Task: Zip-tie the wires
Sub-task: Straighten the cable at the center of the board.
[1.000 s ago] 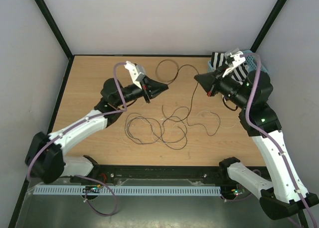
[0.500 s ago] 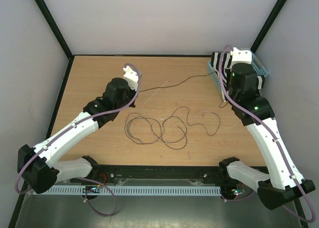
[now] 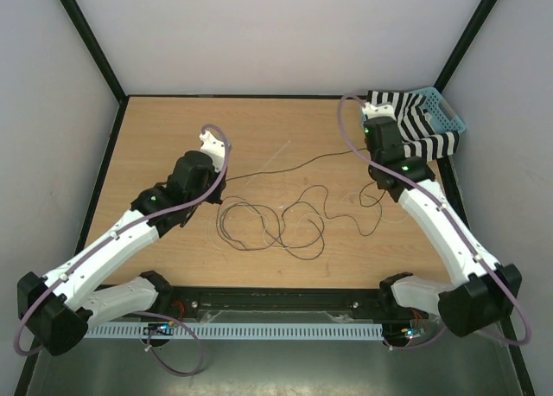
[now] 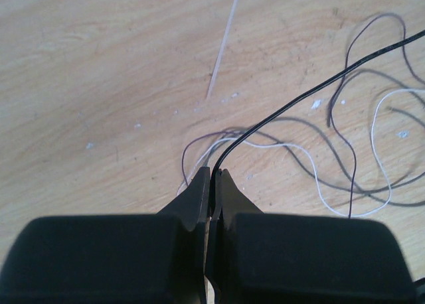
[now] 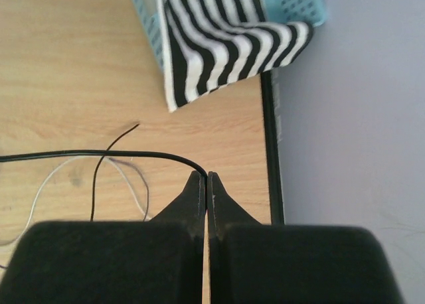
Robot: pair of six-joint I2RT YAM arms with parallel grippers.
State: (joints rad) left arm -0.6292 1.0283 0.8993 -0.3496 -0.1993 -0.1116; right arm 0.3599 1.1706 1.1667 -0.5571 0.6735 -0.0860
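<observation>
Pinching one thin dark brown-black wire point(image 5: 80, 152) between shut left jaws and shut right jaws | lying ahead of left jaws, pointing away, nearer left arm: straight whitish plastic zip tie point(image 4: 224, 42)

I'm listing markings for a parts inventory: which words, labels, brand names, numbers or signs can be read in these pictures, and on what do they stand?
None can be read in any view.
striped cloth: black and white bands only, no lettering.
blue basket: no label in view.
small circuit boards by the near rail: too small to tell whether they bear any print.
</observation>
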